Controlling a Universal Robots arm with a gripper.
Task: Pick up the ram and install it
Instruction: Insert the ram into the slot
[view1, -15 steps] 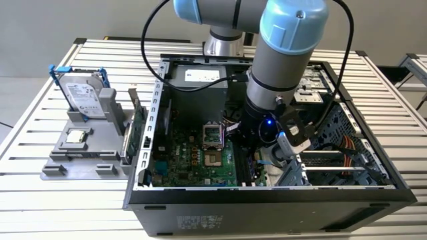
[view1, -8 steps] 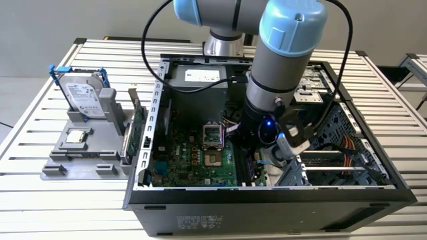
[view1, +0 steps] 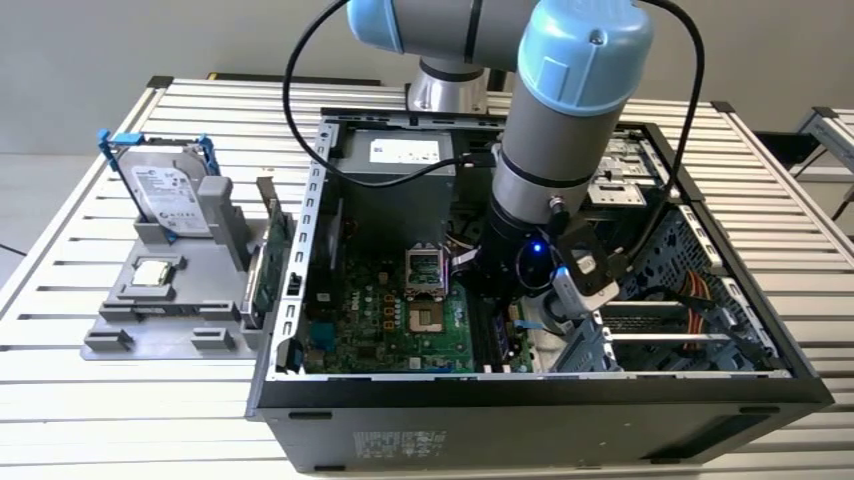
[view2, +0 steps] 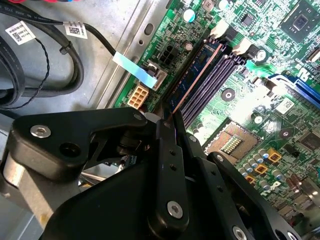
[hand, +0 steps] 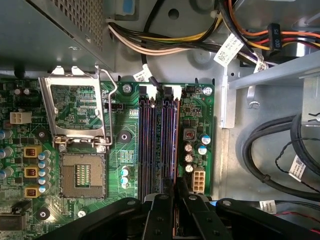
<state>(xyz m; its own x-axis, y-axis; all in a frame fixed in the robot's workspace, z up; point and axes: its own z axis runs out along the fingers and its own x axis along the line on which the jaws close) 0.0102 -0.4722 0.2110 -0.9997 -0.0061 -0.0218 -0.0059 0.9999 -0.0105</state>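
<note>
- The exterior view looked down at an angle on the open computer case (view1: 534, 385) from above its front wall, far enough off to take in my arm.
- Both wrist views rode just above the motherboard (hand: 197, 107), looking down past my gripper (hand: 175, 200).
- Both shared the memory slots (view2: 212, 80) and the processor socket (hand: 80, 175).

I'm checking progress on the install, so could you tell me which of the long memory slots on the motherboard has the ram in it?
The outermost slot, nearest the white power connector: the ram stands edgewise in it, under the gripper; the neighbouring slots are empty.
</note>
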